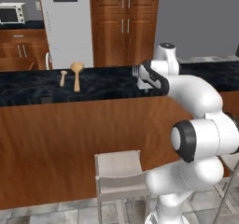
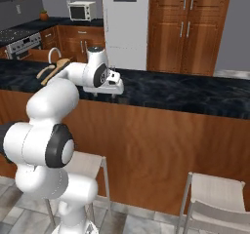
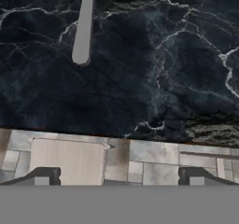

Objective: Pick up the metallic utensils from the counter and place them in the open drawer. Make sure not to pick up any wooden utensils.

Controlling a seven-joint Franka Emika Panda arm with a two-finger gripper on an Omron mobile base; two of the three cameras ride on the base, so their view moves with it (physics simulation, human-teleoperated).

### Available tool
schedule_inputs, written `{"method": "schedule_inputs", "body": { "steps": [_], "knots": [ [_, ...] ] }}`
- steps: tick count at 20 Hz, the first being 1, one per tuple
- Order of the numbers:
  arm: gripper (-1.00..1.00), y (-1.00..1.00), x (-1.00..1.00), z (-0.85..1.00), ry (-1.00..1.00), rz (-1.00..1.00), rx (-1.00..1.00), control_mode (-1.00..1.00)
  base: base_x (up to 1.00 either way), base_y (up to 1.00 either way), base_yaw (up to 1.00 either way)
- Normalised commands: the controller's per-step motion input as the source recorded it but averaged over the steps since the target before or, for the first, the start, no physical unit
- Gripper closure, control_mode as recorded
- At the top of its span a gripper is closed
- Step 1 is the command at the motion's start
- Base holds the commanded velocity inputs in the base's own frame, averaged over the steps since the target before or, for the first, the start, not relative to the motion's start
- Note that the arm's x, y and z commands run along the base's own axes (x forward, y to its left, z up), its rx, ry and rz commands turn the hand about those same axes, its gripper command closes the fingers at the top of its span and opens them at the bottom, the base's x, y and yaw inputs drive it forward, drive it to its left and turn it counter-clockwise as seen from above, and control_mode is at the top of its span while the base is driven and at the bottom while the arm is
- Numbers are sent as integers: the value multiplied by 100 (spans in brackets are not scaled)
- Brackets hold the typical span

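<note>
Approach stage: no metallic utensil collected yet, by present evidence.

The gripper [image 3: 119, 176] hangs over the counter [image 3: 154, 69] edge, jaws spread wide and empty. A grey metal handle [image 3: 84, 24] lies ahead of the fingertips, apart from them; fork tines [image 1: 135, 70] show just beyond the hand. The wooden utensils [image 1: 76, 74] rest well off to its side. Grasping and stowing both remain outstanding.

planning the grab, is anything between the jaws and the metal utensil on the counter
Nothing visible. The gripper, jaws apart, looks down at bare counter, with the grey metal utensil's handle lying just ahead, unobstructed.
</note>
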Motion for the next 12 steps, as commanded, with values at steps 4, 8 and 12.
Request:
{"method": "schedule_inputs", "body": {
  "steps": [4,8,12],
  "knots": [
    [-100,9,32,0,0,-4,0,-100,0,0,0],
    [-100,8,35,0,0,-5,0,-100,0,0,0],
    [-100,11,41,0,0,-7,0,-100,0,0,0]
  ]
}}
